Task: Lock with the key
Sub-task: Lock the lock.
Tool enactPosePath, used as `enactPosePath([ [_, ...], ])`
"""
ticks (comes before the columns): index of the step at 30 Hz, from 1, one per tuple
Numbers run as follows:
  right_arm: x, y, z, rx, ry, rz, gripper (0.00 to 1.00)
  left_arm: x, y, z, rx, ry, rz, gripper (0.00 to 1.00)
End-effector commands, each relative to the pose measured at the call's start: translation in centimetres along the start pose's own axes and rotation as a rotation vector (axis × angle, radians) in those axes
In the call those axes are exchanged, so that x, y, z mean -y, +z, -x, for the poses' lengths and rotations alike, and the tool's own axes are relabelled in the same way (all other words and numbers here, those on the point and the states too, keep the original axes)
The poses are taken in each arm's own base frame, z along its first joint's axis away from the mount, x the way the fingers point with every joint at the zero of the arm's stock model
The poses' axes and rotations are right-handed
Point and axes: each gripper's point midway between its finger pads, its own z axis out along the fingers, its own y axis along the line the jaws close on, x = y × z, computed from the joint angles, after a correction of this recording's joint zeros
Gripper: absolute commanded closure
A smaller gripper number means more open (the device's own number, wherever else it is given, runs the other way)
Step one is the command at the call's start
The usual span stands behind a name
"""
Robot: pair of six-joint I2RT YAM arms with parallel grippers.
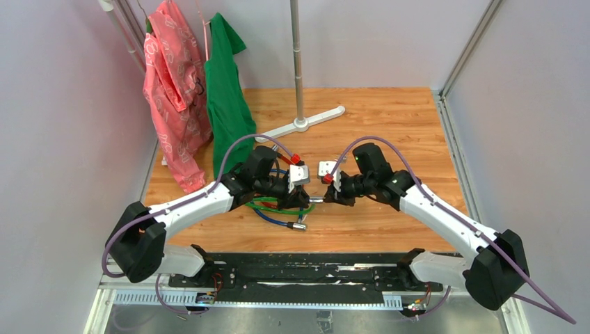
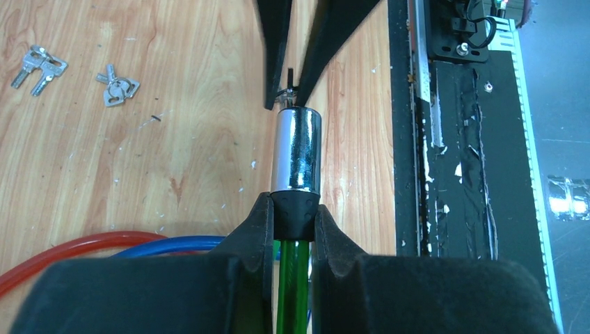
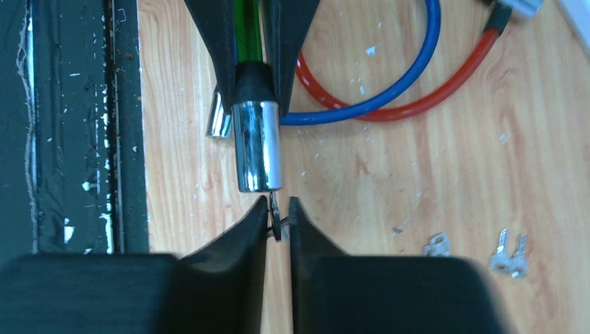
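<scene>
The green cable lock's chrome cylinder (image 2: pixel 296 149) (image 3: pixel 257 146) hangs above the wooden table (image 1: pixel 389 125). My left gripper (image 2: pixel 295 202) is shut on its black collar, with the green cable running back between the fingers. The key (image 3: pixel 276 219) (image 2: pixel 289 80), tiny and dark, seen edge-on, sticks out of the cylinder's free end. My right gripper (image 3: pixel 278 203) faces the left one and straddles the key. Its jaws are narrowly apart: the key lies against one finger, and a small gap shows at the other. In the top view the grippers (image 1: pixel 304 200) (image 1: pixel 328 198) meet tip to tip.
Spare silver keys (image 2: pixel 38 67) (image 2: pixel 118 87) (image 3: pixel 509 254) lie loose on the wood. A blue cable (image 3: pixel 417 62) and a red cable (image 3: pixel 445 87) curl behind the lock. A black rail (image 2: pixel 452 139) runs along the near edge. A stand pole (image 1: pixel 298 62) and hanging clothes (image 1: pixel 174 90) are at the back.
</scene>
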Motion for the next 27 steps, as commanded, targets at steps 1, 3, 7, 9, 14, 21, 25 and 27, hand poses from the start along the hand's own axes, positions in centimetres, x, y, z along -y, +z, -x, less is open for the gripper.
enactPosePath([
  [1, 1.0, -0.1, 0.8, -0.013, -0.01, -0.029, 0.98, -0.2, -0.1, -1.8, -0.047, -0.04, 0.009, 1.0],
  [3, 1.4, -0.3, 0.5, -0.033, -0.007, -0.052, 1.0, -0.2, -0.1, -1.8, -0.047, -0.039, 0.012, 1.0],
  [7, 2.1, -1.5, -0.2, -0.089, -0.02, -0.122, 1.0, -0.4, -0.2, -2.5, -0.075, -0.048, 0.029, 1.0],
  [9, 2.0, -2.3, -1.2, -0.139, -0.035, -0.143, 1.0, -0.5, -0.3, -2.9, -0.092, -0.055, 0.041, 1.0],
  [14, 1.4, -5.7, -5.4, -0.354, -0.036, -0.212, 1.0, -0.1, -0.9, -4.9, -0.166, -0.068, 0.034, 1.0],
  [21, 2.7, -10.2, -7.4, -0.446, 0.011, -0.395, 1.0, -0.8, -1.3, -4.9, -0.16, -0.074, 0.062, 1.0],
  [25, 7.1, -10.2, -6.8, -0.31, 0.292, -0.673, 1.0, -1.1, -1.0, -4.2, -0.131, -0.074, 0.069, 1.0],
  [27, 8.4, -10.4, -9.3, -0.345, 0.514, -0.802, 1.0, -1.2, -0.9, -4.0, -0.125, -0.074, 0.071, 1.0],
])
